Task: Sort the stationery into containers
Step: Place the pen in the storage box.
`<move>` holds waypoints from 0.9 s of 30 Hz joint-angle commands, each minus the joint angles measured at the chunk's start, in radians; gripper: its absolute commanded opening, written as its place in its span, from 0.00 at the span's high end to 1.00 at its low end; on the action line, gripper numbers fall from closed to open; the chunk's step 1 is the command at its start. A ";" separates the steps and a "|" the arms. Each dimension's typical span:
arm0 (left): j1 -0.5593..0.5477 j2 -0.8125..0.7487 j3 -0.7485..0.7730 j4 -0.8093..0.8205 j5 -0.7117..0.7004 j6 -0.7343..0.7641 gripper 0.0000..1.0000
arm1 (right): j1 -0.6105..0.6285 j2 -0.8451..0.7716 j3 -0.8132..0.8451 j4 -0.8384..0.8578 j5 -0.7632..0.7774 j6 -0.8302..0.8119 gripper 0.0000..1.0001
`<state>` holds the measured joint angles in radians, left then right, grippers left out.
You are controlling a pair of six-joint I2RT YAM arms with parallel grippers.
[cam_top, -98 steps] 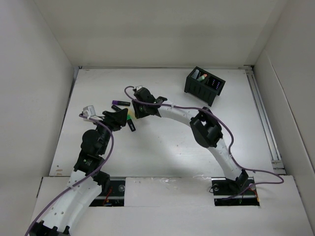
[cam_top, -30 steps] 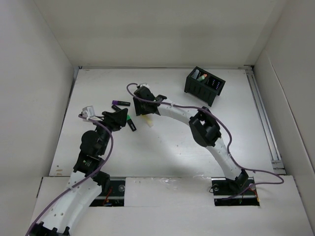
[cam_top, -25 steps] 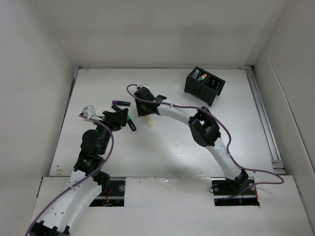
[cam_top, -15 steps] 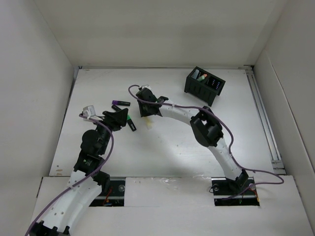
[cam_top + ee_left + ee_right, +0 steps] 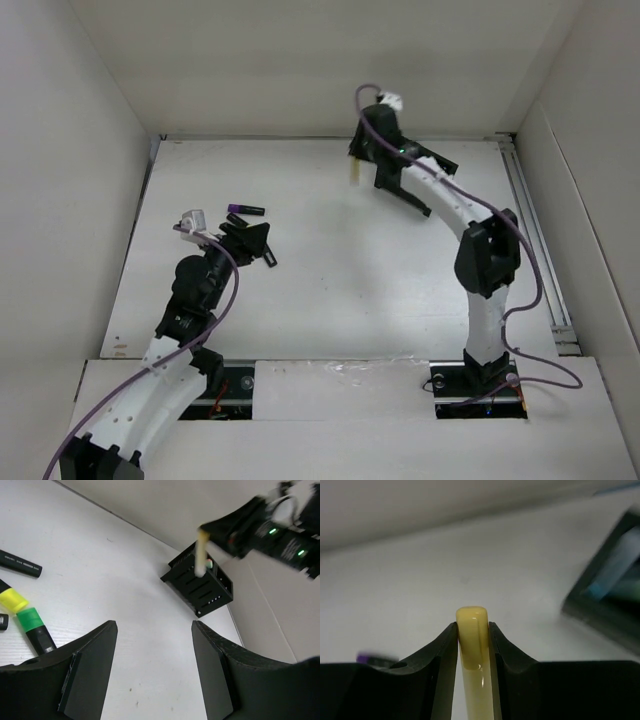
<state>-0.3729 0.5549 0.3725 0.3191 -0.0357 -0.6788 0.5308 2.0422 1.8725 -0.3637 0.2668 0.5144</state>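
My right gripper (image 5: 473, 636) is up at the far edge of the worktop (image 5: 330, 290). Its jaws are clamped on a pale yellow pen (image 5: 472, 620), which hangs upright with its tip down. The pen is in the air just beside the box (image 5: 200, 582), at its left corner and not in any compartment. My left gripper (image 5: 153, 625) hovers low near the left edge with its fingers well apart and nothing between them. Just beyond it lie a green highlighter (image 5: 35, 630) and a yellow highlighter (image 5: 12, 599), and a purple-capped marker (image 5: 245, 209) lies farther back.
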 commanded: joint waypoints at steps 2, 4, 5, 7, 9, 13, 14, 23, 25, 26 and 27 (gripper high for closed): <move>0.000 0.036 0.040 0.064 0.042 0.004 0.42 | -0.158 -0.036 0.095 0.094 0.172 0.055 0.87; 0.000 0.048 0.051 0.055 0.055 0.013 0.42 | -0.193 -0.004 0.128 0.118 0.207 0.055 0.87; 0.000 0.048 0.051 0.055 0.056 0.013 0.42 | -0.205 0.006 0.140 0.132 0.231 0.055 0.87; 0.000 0.048 0.042 0.064 0.039 0.013 0.42 | -0.224 0.047 0.186 0.141 0.317 0.041 0.87; 0.000 0.062 0.042 0.064 0.025 0.013 0.42 | -0.235 0.078 0.223 0.141 0.379 0.021 0.87; 0.000 0.086 0.052 0.064 0.046 0.022 0.42 | -0.235 0.131 0.272 0.183 0.419 -0.027 0.87; 0.000 0.086 0.052 0.064 0.036 0.022 0.42 | -0.235 0.150 0.272 0.195 0.433 -0.043 0.87; 0.000 0.120 0.052 0.078 0.020 0.022 0.42 | -0.235 0.199 0.249 0.245 0.511 -0.088 0.87; 0.000 0.131 0.052 0.078 0.029 0.022 0.42 | -0.224 0.199 0.205 0.270 0.538 -0.088 0.87; 0.000 0.131 0.062 0.078 0.039 0.022 0.42 | -0.213 0.199 0.191 0.279 0.573 -0.088 0.87; 0.000 0.131 0.062 0.078 0.039 0.022 0.42 | -0.204 0.199 0.177 0.301 0.586 -0.100 0.87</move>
<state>-0.3729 0.6834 0.3824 0.3386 -0.0074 -0.6701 0.2989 2.2635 2.0781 -0.1585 0.7650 0.4416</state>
